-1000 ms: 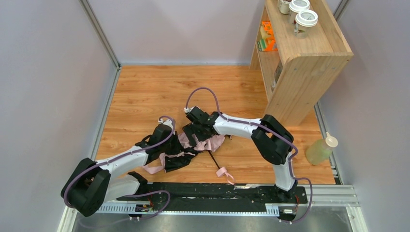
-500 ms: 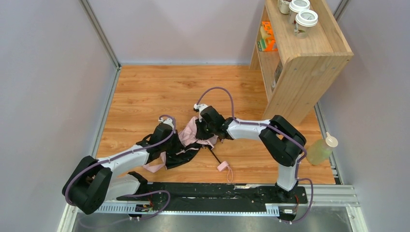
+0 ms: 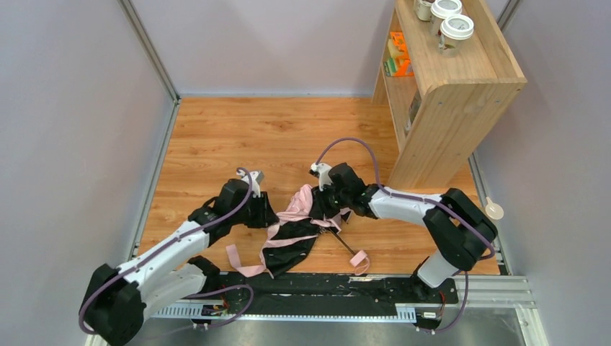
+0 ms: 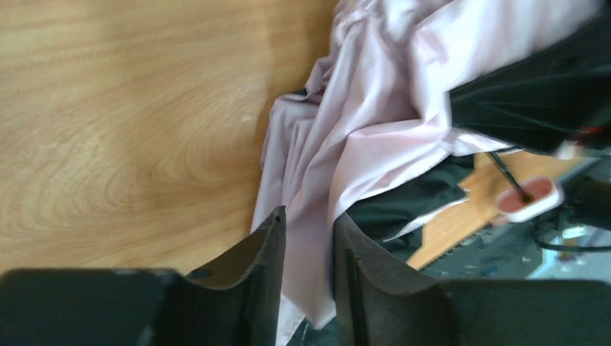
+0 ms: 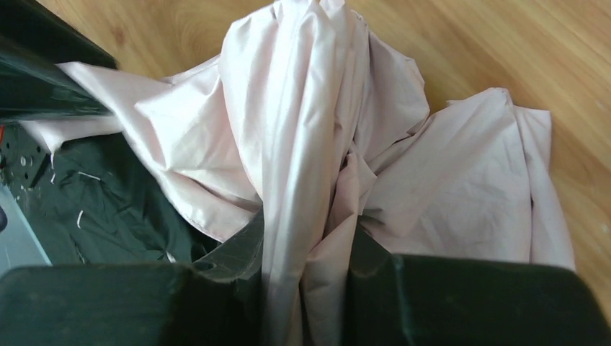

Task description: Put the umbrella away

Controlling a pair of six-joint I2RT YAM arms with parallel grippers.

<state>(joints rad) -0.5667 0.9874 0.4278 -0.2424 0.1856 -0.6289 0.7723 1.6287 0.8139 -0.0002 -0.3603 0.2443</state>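
Lying crumpled near the front edge of the wooden desk, the umbrella sits between the two arms in the overhead view, its pale pink cloth and black lining in a loose heap. The left hand is at the heap's left side and the right hand at its upper right, both low over the desk. The thin black shaft runs out toward the near right and ends in the small pink handle. A wooden shelf stands at the far right corner with lidded cups on top.

From the left wrist, the left hand has its fingers a narrow gap apart, and a fold of the umbrella lies in that gap. I cannot tell whether the fingers grip it. The handle shows at the right, past the black lining, and bare desk fills the left.

From the right wrist, the right hand is pinching a bunched fold of the umbrella, the pink cloth squeezed between its fingers. Black lining spreads to the left, and the desk shows behind.
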